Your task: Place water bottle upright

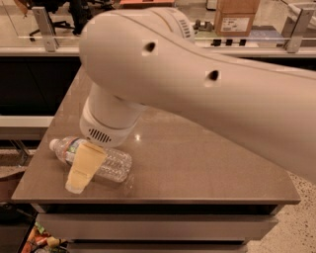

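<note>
Office: swivel chair [79, 11] behind; hand [84, 167] at water bottle [112, 165].

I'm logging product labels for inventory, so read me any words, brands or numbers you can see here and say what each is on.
No text here can be read.
Label on the water bottle: print too small to read.
White sticker on the cardboard box behind the table: too small to read.
The gripper, over the lying bottle at the table's front left: no markings visible.

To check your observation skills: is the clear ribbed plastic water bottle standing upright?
No, the water bottle lies on its side on the brown table, with the robot's hand over it.
</note>
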You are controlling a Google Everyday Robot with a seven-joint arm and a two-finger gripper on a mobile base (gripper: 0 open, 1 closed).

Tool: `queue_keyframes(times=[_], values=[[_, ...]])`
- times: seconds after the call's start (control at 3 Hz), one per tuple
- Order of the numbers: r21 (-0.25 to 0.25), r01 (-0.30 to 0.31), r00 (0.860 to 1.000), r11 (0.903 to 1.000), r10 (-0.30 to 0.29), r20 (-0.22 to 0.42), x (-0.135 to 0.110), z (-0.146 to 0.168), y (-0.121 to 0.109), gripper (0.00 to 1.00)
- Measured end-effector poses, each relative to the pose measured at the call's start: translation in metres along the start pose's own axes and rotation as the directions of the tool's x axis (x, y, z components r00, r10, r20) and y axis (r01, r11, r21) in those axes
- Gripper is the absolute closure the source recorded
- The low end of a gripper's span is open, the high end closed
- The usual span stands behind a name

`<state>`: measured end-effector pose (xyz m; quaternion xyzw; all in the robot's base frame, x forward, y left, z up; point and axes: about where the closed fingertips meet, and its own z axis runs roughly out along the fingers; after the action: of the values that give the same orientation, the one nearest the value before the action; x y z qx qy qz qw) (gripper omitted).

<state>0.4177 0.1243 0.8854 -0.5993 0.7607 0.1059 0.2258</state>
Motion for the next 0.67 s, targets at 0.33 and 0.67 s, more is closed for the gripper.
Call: queue_keyframes(times=[0.33, 0.67], values=[[0.016, 0.017, 0.997, 0.9997, -0.016, -0.074, -0.024, 0.021, 0.001, 0.0], [0.019, 0.031, 0.988, 0.9993, -0.028, -0.149, -0.043, 0.047, -0.002, 0.0]])
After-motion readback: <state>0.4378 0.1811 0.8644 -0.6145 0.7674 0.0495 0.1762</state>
